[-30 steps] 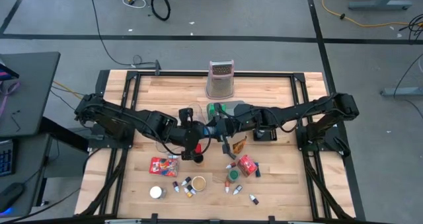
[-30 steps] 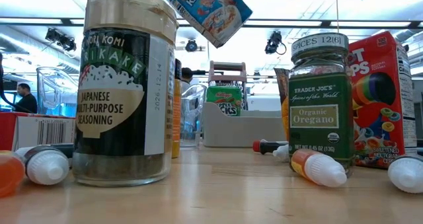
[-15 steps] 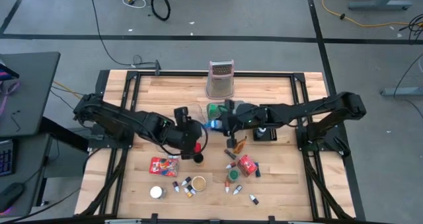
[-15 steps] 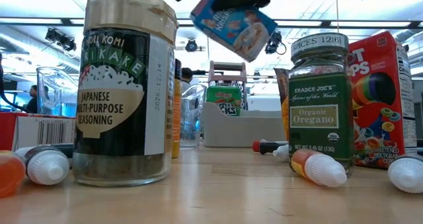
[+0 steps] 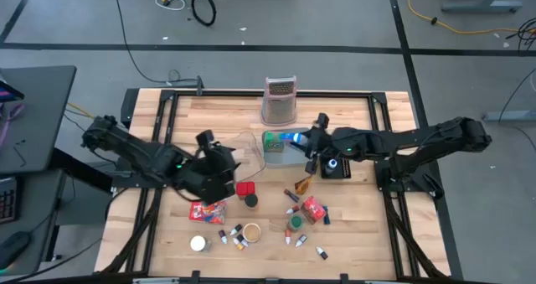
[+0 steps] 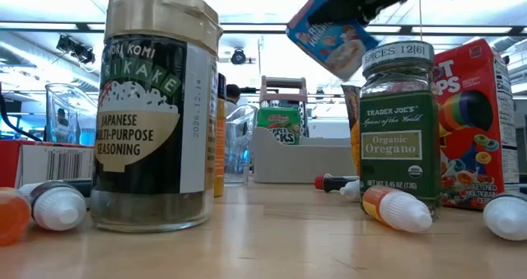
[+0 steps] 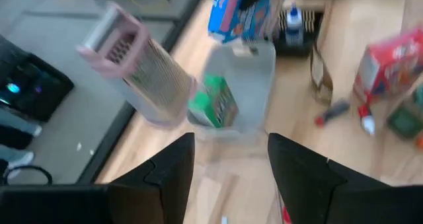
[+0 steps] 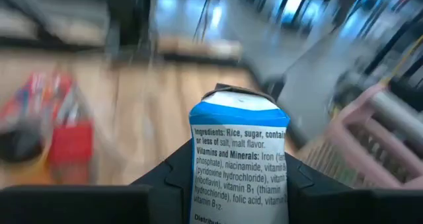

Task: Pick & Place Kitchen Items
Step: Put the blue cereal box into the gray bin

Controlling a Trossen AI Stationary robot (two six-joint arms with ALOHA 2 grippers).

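1. Evidently the sorting is at an early stage, judging by how things lie: most kitchen items are loose on the wooden table [image 5: 352, 116], and only a green packet [image 5: 273, 141] lies in the grey tray [image 5: 285, 155].

2. Leftmost, the left gripper [image 5: 219, 168] hovers over the table's left-centre near a flat red packet [image 5: 207, 210]; in the left wrist view its two dark fingers [image 7: 299, 174] stand apart with nothing between them.

3. Below it sits a loose scatter: a white-lidded round tin [image 5: 198, 244], a small jar [image 5: 250, 232], a red box [image 5: 244, 188], a dark cap [image 5: 251, 201] and several tiny capsule-like pieces [image 5: 230, 236]. All of it is yet to be placed, going by the task.

4. At table height, a glass jar of Japanese seasoning [image 6: 156, 106] with a paper label stands left, and a glass oregano jar [image 6: 398, 131] with a metal lid stands right.

5. Centre back, the metal grater [image 5: 280, 100] stands upright just behind the tray.

6. Above the tray, the right gripper [image 5: 306, 141] is clamped on a blue cardboard cereal box [image 5: 291, 137], held in the air and tilted; the right wrist view shows its printed ingredients panel.

7. Farther right lie a red carton [image 5: 313, 209], a green-lidded jar [image 5: 296, 223] and more capsules [image 5: 322, 252], all unsorted.
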